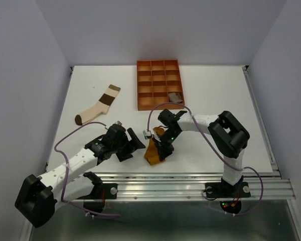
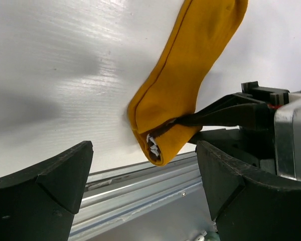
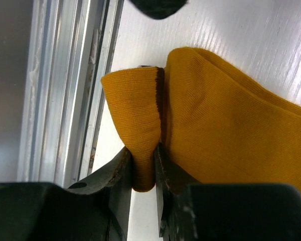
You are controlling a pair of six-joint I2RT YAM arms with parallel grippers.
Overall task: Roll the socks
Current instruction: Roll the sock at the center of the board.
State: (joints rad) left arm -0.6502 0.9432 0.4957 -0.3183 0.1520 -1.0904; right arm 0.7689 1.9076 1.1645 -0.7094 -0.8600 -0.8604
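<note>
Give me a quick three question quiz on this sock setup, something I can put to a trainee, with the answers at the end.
1. True or false: the right jaws are shut on a fold of the mustard sock.
2. Where is the colour-blocked sock? A: in a tray compartment. B: flat on the table, left of the tray. C: in the left jaws.
3. Fill in: the left jaws stand ____, holding nothing.

Key: 1 true; 2 B; 3 open.

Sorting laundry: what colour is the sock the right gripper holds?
Mustard orange sock, clearest in right wrist view.
</note>
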